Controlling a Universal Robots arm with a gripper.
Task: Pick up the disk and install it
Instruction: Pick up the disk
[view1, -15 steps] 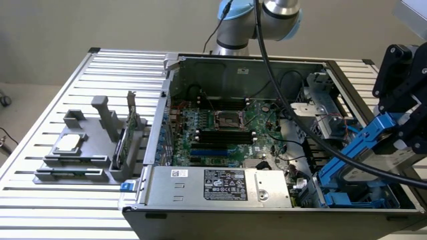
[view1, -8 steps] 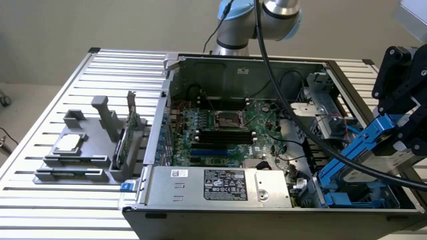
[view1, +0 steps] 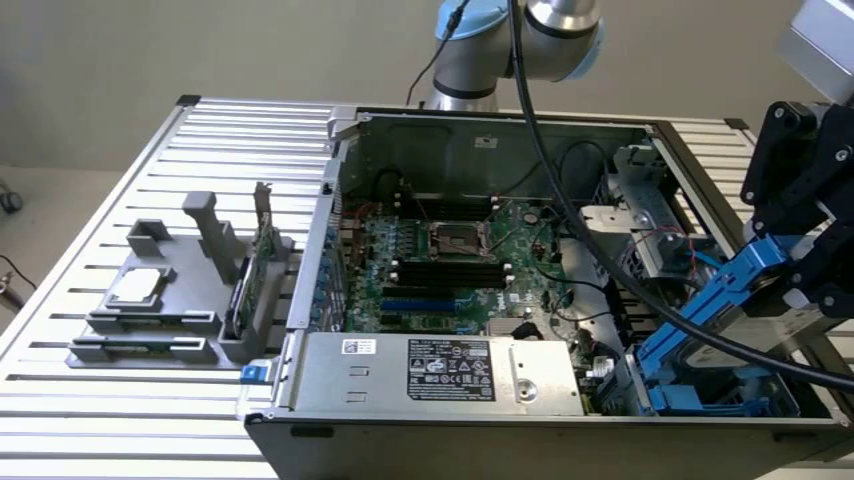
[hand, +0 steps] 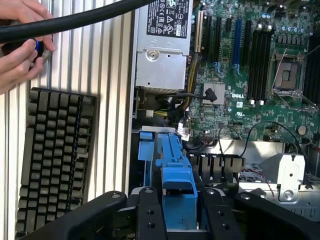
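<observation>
My gripper (view1: 790, 285) hangs over the open computer case's corner at the exterior view's right and is shut on the disk (view1: 730, 288). The disk shows as a bright blue carrier rail slanting down toward the drive bay (view1: 683, 372), which has blue plastic guides. In the wrist view the blue carrier (hand: 178, 192) sits between my two black fingers (hand: 149, 215), its end pointing into the bay's blue guides (hand: 148, 152). The disk's metal body shows below the rail in the exterior view.
The open case (view1: 334, 200) holds a green motherboard (view1: 454, 250) and a grey power supply (view1: 441, 368). A grey fixture (view1: 160, 300) with a silver processor chip (view1: 138, 287) stands at the exterior view's left. A keyboard (hand: 52, 155) and a person's hands (hand: 20, 47) lie beside the case. A black cable (view1: 587, 240) crosses it.
</observation>
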